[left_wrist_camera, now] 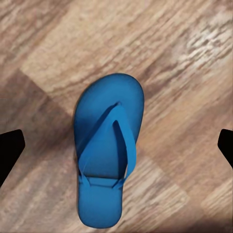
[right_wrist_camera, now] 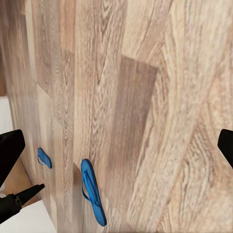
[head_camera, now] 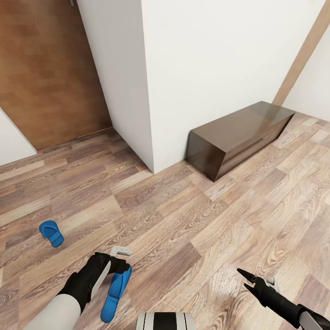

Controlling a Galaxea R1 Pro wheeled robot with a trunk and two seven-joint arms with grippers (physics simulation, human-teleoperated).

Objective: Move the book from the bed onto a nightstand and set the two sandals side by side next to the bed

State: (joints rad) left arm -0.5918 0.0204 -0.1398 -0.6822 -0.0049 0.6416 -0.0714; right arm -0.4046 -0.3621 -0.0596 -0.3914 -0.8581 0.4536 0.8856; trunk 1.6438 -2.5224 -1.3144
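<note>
Two bright blue sandals lie on the wooden floor. One sandal (head_camera: 116, 289) (left_wrist_camera: 107, 155) (right_wrist_camera: 93, 191) lies right under my left gripper (head_camera: 120, 262) (left_wrist_camera: 119, 148), which hovers over it open, a fingertip on either side and not touching it. The other sandal (head_camera: 51, 232) (right_wrist_camera: 43, 158) lies farther left, apart from the first. My right gripper (head_camera: 245, 279) (right_wrist_camera: 119, 148) hangs open over bare floor at the lower right with nothing in it. The book, the bed and the nightstand are out of view.
A long low dark brown glossy cabinet (head_camera: 238, 137) stands against the white wall (head_camera: 220, 59) to the right. A white wall corner (head_camera: 149, 114) juts out ahead. A brown wooden door (head_camera: 50, 68) is at the far left.
</note>
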